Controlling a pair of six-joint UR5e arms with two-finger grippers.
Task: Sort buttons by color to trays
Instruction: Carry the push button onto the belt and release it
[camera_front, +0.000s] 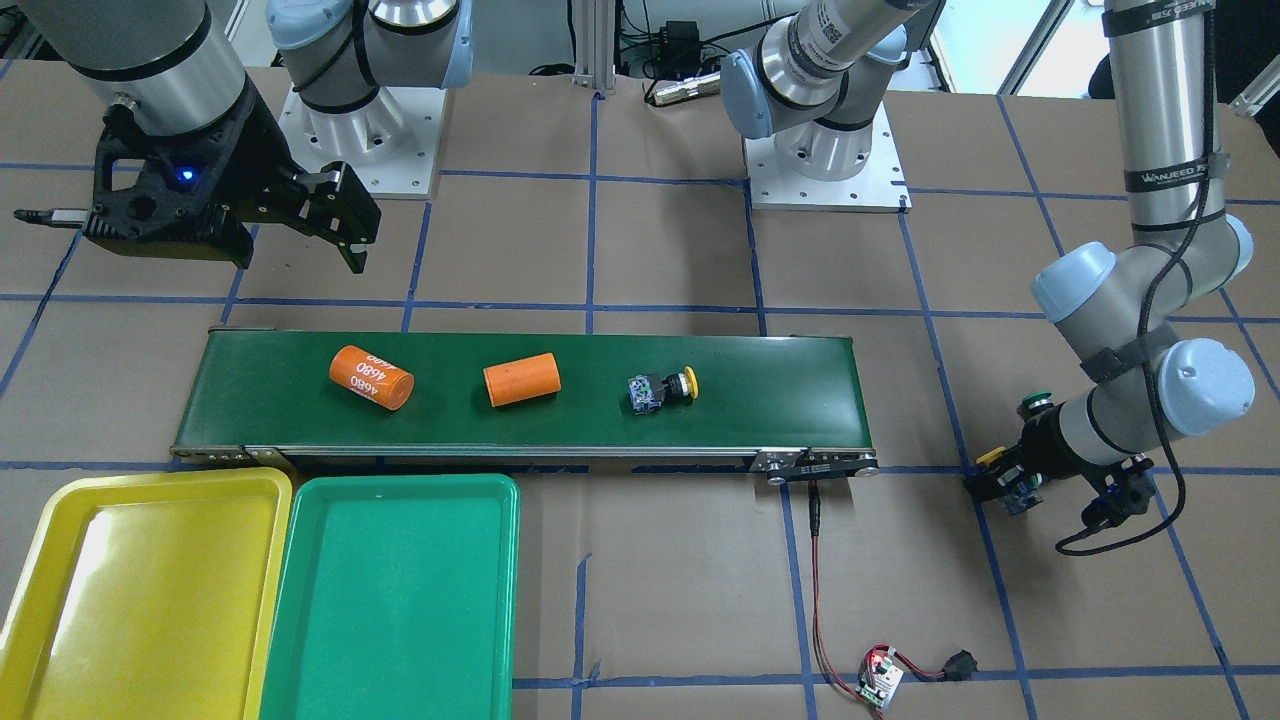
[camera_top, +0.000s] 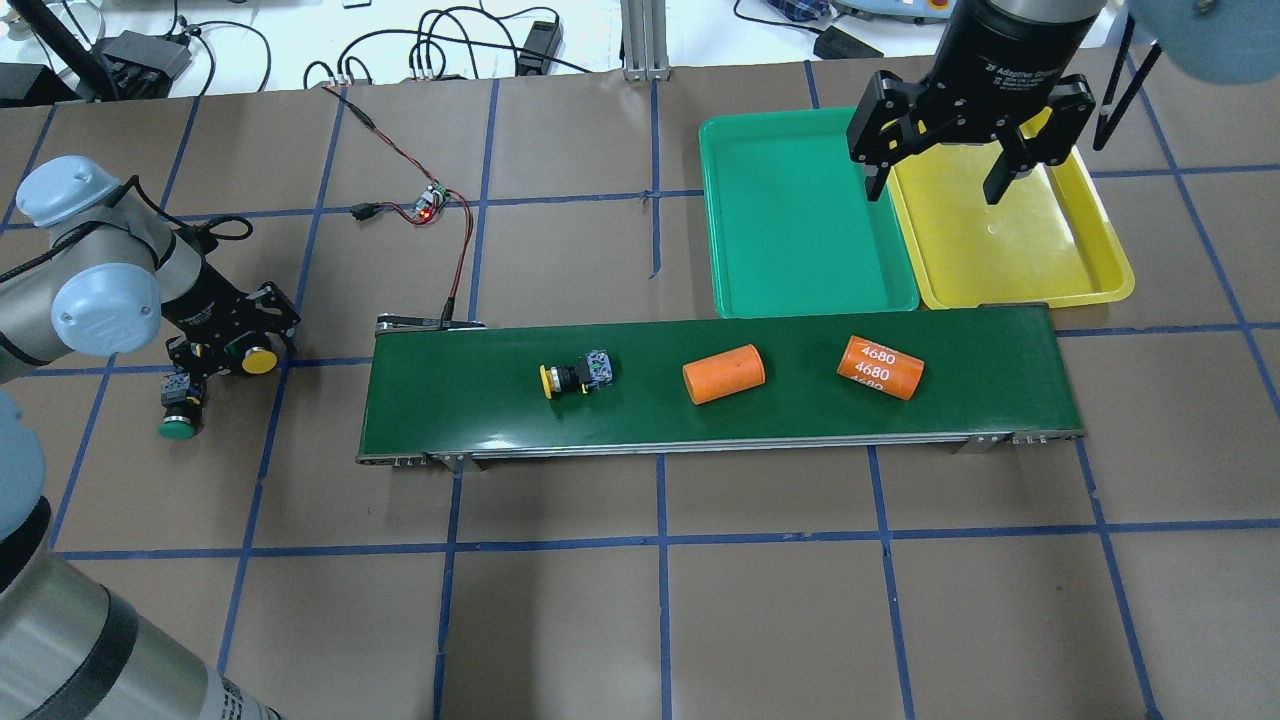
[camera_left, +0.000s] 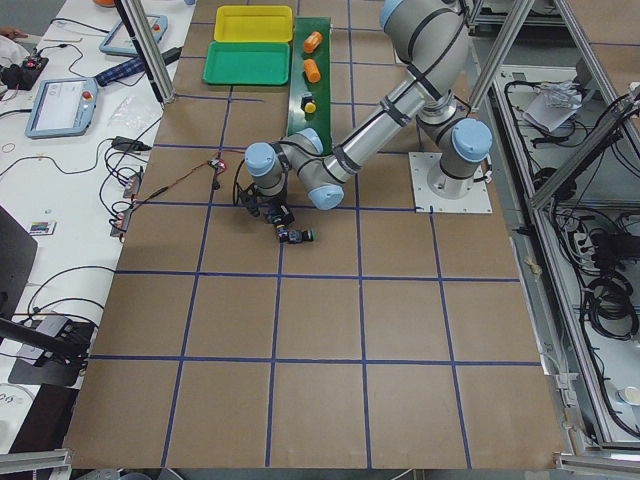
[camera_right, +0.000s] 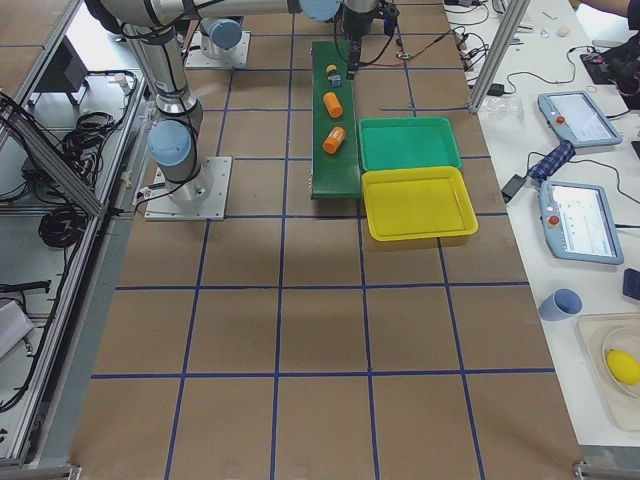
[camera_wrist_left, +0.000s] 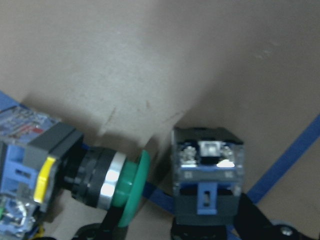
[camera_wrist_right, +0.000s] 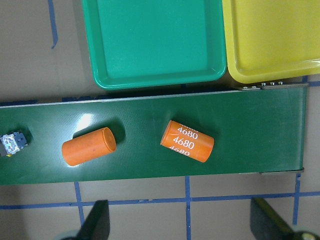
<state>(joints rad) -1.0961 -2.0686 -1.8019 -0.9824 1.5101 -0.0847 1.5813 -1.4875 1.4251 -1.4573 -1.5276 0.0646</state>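
One yellow-capped button (camera_top: 575, 375) lies on its side on the conveyor belt (camera_top: 480, 410). My left gripper (camera_top: 240, 345) is low over the table off the belt's end, open. A second yellow-capped button (camera_top: 260, 360) lies between its fingers, seen from its terminal end in the left wrist view (camera_wrist_left: 207, 185). A green-capped button (camera_top: 180, 425) lies beside it on the table (camera_wrist_left: 100, 185). The other green button is not in view. My right gripper (camera_top: 935, 175) hangs open and empty high above the belt, beside the green tray (camera_top: 790, 220) and the yellow tray (camera_top: 1000, 250). Both trays hold nothing.
Two orange cylinders lie on the belt, a plain one (camera_top: 723, 373) and one marked "4680" (camera_top: 879, 367). A small circuit board (camera_top: 430, 203) with a red light and wires lies beyond the belt's end, wired to it. Brown paper with blue tape lines covers the table.
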